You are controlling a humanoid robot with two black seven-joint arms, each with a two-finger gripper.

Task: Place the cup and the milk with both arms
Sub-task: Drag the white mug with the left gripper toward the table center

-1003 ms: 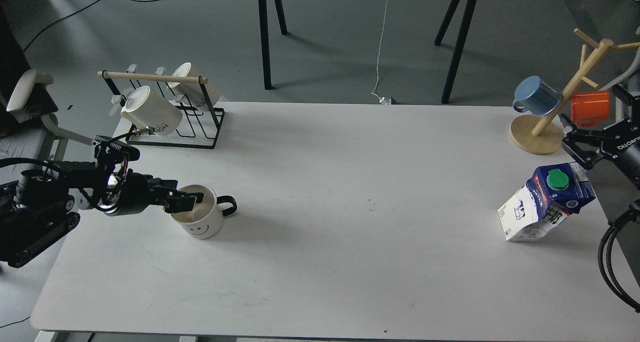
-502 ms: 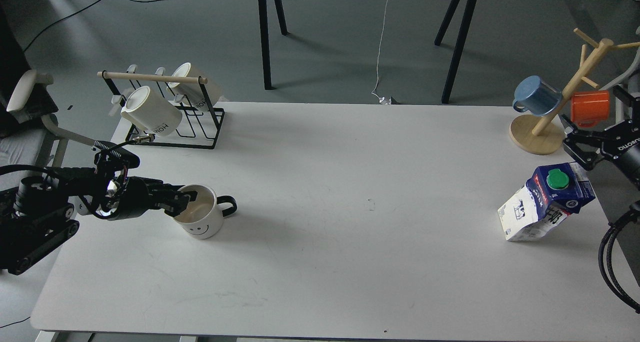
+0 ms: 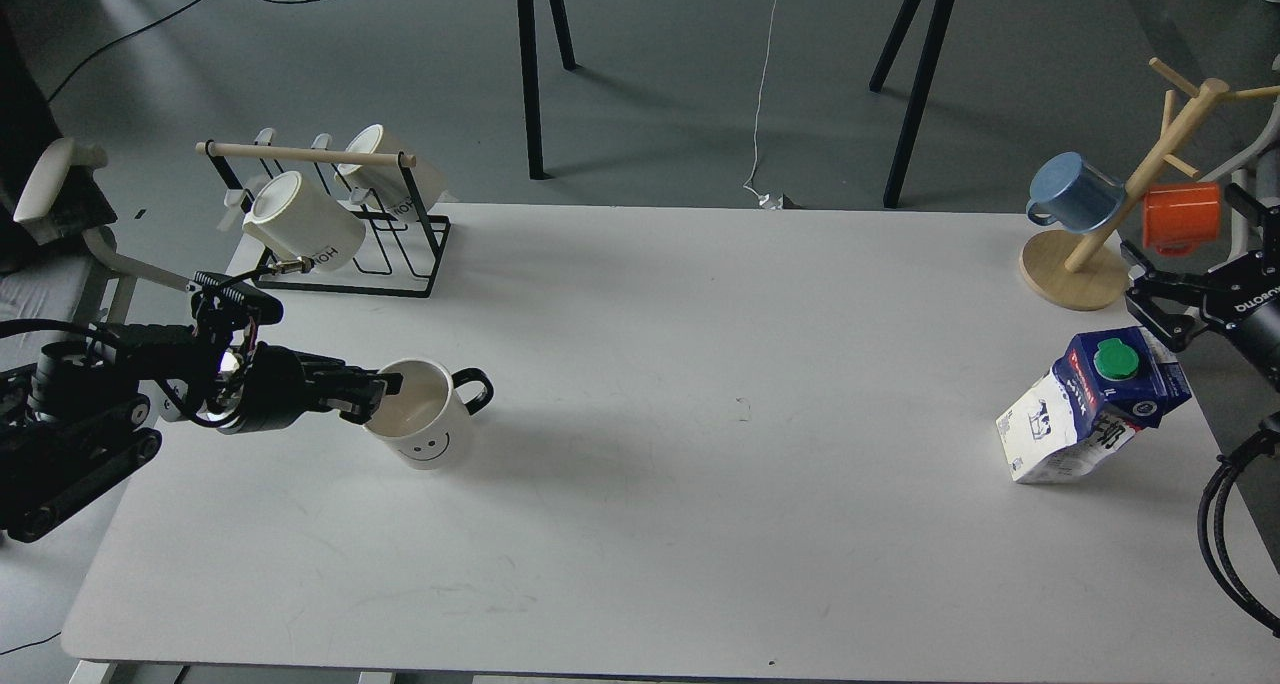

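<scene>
The cup (image 3: 432, 438), cream-white with a black handle and a smiley face, is at the left of the white table (image 3: 640, 524). It is tilted, its mouth turned toward my left arm. My left gripper (image 3: 376, 396) is shut on its left rim, one finger inside the cup. The milk (image 3: 1092, 406), a carton with a dark blue top and a green cap, stands upright near the table's right edge. My right gripper (image 3: 1146, 299) is open and empty, just behind and to the right of the carton and apart from it.
A black wire rack (image 3: 345, 254) with a wooden bar holds two cream mugs with dark lettering at the back left. A wooden mug tree (image 3: 1085, 264) with a blue mug (image 3: 1072, 190) and an orange mug (image 3: 1180, 216) stands at the back right.
My left gripper has closed on the cup and shifted it a little to the right. My right gripper has dropped slightly beside the milk, which has not moved.
</scene>
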